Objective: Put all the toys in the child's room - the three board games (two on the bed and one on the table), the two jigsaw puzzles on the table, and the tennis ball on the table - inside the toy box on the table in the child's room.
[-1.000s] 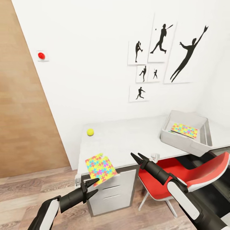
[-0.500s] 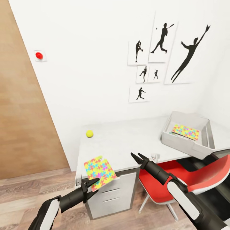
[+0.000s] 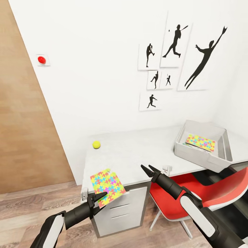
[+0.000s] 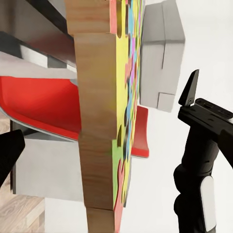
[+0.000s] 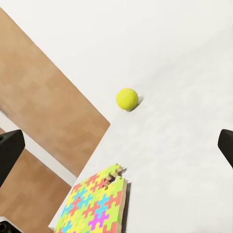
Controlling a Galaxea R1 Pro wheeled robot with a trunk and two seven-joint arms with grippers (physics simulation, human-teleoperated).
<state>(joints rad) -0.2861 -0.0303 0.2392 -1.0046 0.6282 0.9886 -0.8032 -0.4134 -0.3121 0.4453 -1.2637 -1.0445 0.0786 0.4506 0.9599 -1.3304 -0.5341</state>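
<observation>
While my left pincer (image 3: pixel 100 200) is wide open around the jigsaw puzzle's near edge at the table's (image 3: pixel 137 155) front corner, the toy box (image 3: pixel 196 158) lies far off toward two o'clock, nearer my open, empty right pincer (image 3: pixel 146 169).

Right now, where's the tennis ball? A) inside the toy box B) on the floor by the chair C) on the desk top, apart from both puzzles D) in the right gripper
C. The tennis ball sits on the pale table, well clear of the jigsaw puzzle at the left gripper, while the other puzzle lies in the toy box; the right gripper is open and empty.
</observation>
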